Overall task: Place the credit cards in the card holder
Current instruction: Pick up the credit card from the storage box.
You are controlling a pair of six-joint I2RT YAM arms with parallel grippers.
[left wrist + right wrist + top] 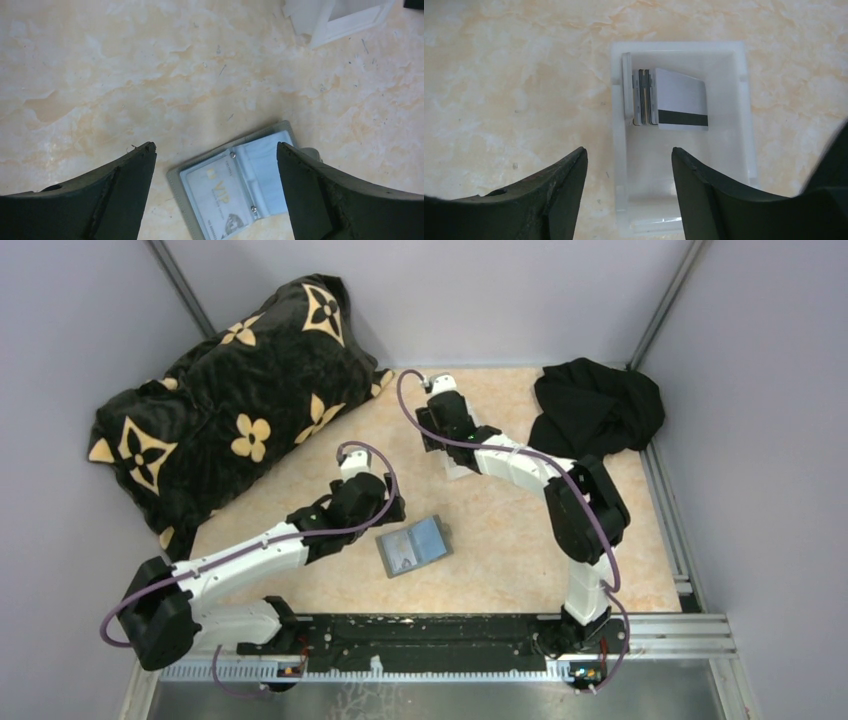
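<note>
The card holder (413, 546) lies open on the table; in the left wrist view the card holder (280, 145) shows clear sleeves, with a pale "VIP" card (220, 195) in its left panel. My left gripper (215, 146) hovers over it, open and empty; from above the left gripper (385, 508) is just left of the holder. The credit cards (671, 100) stand as a leaning stack in a white tray (744, 100). My right gripper (628, 149) hangs open above the tray's near left wall, holding nothing.
A black cushion with tan flowers (235, 410) fills the back left. A black cloth (595, 405) lies at the back right. The white tray (345, 17) sits beyond the holder, mostly under the right arm (560, 490). Grey walls enclose the table.
</note>
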